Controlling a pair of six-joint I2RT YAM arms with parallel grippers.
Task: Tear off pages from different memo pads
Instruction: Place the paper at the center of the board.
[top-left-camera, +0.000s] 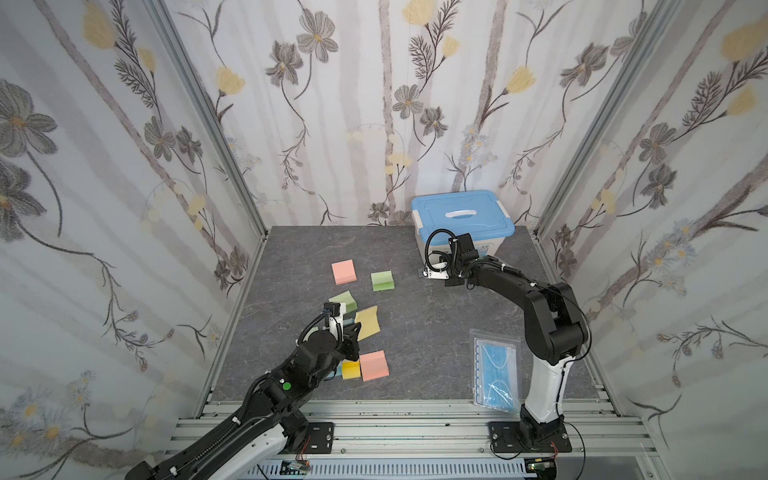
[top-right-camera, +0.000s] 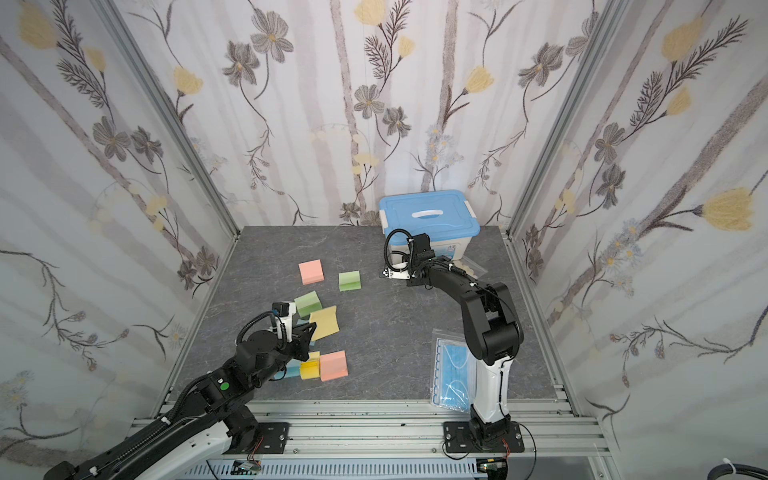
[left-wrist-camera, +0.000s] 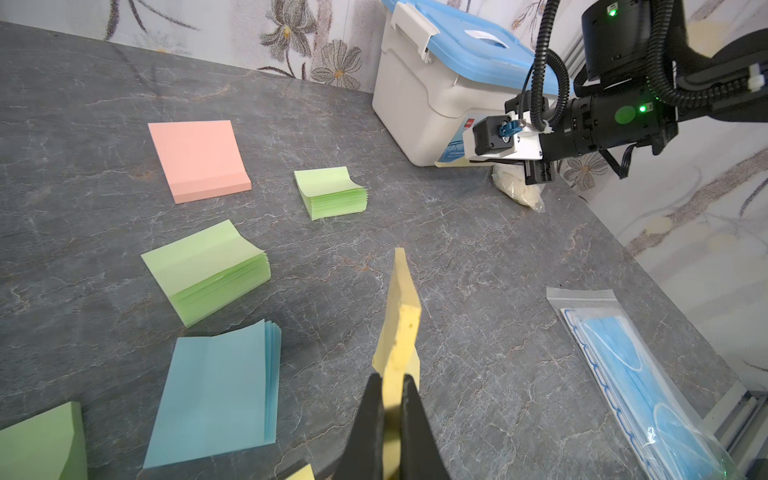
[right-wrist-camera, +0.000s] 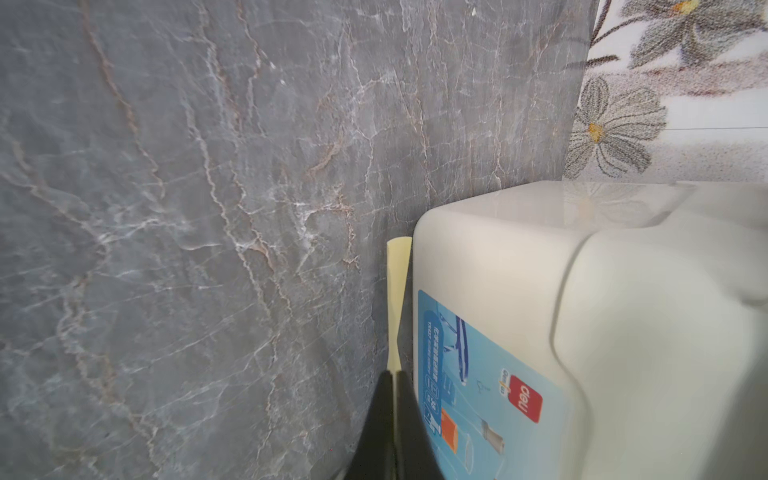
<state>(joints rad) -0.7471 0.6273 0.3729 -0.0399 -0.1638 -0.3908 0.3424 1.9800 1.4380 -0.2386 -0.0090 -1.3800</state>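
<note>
My left gripper (left-wrist-camera: 392, 376) is shut on a thin yellow memo pad (left-wrist-camera: 401, 316), which it holds edge-on above the grey table; from above the pad (top-left-camera: 368, 323) shows as a tilted square. Other memo pads lie around it: pink (top-left-camera: 344, 272), small green (top-left-camera: 382, 281), larger green (top-left-camera: 344, 301), blue (left-wrist-camera: 216, 395), and near the front a yellow (top-left-camera: 351, 370) and a pink (top-left-camera: 374, 365). My right gripper (right-wrist-camera: 392, 374) is shut on a pale yellow page (right-wrist-camera: 397, 299), held on edge right beside the white box's wall.
A white storage box with a blue lid (top-left-camera: 461, 214) stands at the back right. A clear bag of blue face masks (top-left-camera: 496, 370) lies front right by the right arm's base. A small clear bag (left-wrist-camera: 517, 189) sits beside the box. Flowered walls close three sides.
</note>
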